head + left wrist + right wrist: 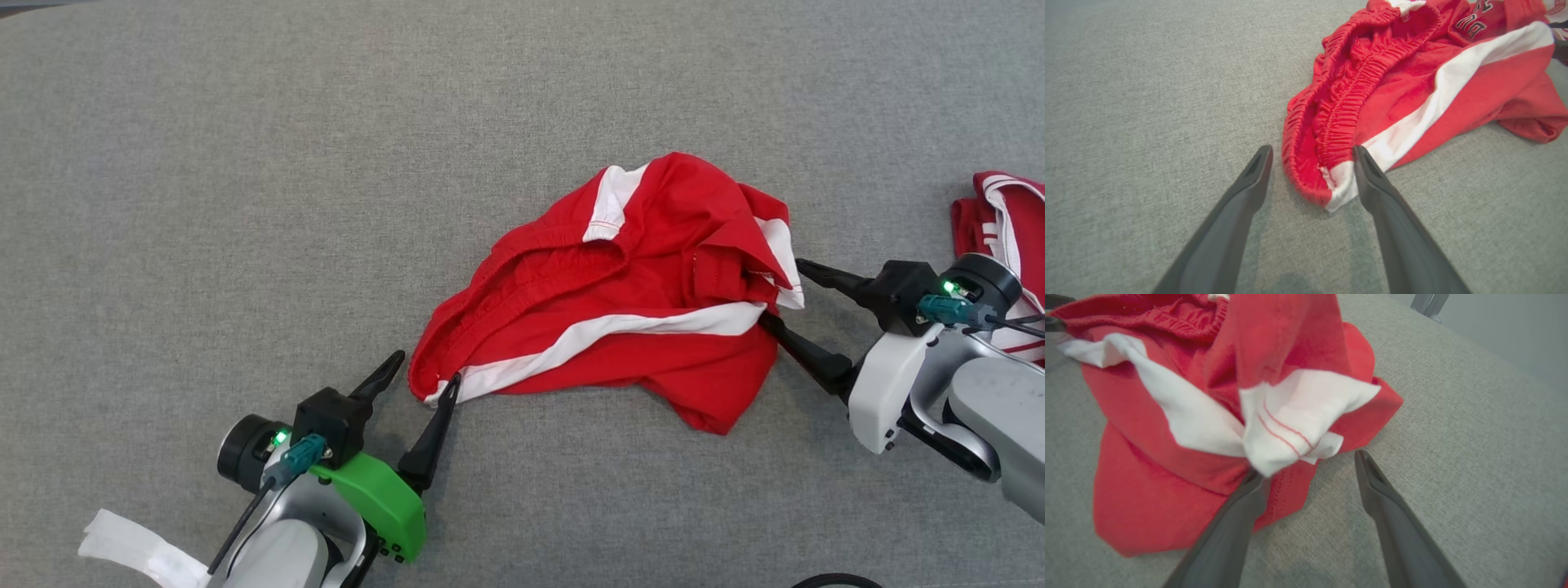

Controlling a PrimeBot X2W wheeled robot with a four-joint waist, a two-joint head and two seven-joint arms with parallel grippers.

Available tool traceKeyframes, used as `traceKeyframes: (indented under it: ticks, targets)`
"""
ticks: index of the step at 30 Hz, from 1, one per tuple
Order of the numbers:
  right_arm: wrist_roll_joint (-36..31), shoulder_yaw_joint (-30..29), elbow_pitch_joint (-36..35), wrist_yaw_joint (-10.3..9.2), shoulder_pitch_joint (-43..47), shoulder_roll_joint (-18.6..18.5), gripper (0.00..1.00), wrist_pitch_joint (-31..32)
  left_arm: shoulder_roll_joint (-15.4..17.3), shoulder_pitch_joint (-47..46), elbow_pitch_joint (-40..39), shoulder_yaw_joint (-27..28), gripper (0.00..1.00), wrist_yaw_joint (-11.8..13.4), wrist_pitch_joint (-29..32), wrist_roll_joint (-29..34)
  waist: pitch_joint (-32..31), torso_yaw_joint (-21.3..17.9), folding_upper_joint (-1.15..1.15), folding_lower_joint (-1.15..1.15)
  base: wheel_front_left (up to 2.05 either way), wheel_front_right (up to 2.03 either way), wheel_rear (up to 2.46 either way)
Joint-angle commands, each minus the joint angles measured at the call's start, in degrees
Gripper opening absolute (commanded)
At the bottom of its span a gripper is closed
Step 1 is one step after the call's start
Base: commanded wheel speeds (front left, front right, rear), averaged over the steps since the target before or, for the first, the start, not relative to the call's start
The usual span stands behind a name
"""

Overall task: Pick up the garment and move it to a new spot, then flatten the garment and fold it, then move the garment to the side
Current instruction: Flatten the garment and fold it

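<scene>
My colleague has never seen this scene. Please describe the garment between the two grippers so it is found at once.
On the grey surface, look between the left gripper and the right gripper. Crumpled red shorts with white side stripes lie there; unlike the other red garment at the right edge, their gathered waistband gapes open.

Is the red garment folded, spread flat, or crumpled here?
Crumpled. The red garment lies in a bunched heap on the grey surface, its elastic waistband gaping open and a white-trimmed hem flipped over the top.

Dark lettering (1472,25) on the red garment (1404,81), partly folded away, only "BU" legible
</scene>
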Motion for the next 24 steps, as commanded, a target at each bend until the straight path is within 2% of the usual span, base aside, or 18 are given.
traceKeyframes:
  ticks: [1,15,23,24]
  targets:
    - [-0.42,0.54,-0.35,-0.08,-0.8,-0.22,1.0,-0.61,0.41,0.09,-0.25,0.17,1.0,0.34,0.09,-0.44,0.16,-0.16,0.0,0.0,0.0,0.0,0.0]
    - [-1.93,5.89,-2.25,-0.07,-6.1,-1.81,1.0,-1.42,0.78,-0.14,-0.27,-0.39,1.0,0.54,0.17,-1.15,0.69,0.09,0.0,0.0,0.0,0.0,0.0]
    - [0.28,8.44,-4.21,-0.08,-6.98,-2.56,1.0,-0.18,0.48,-0.74,-0.05,-0.79,1.0,0.89,-0.15,-1.43,1.18,0.3,0.0,0.0,0.0,0.0,0.0]
    - [0.35,8.61,-4.3,-0.08,-6.97,-2.63,0.96,-0.14,0.49,-0.85,0.0,-0.84,1.0,0.92,-0.16,-1.41,1.24,0.31,0.0,0.0,0.0,0.0,0.0]
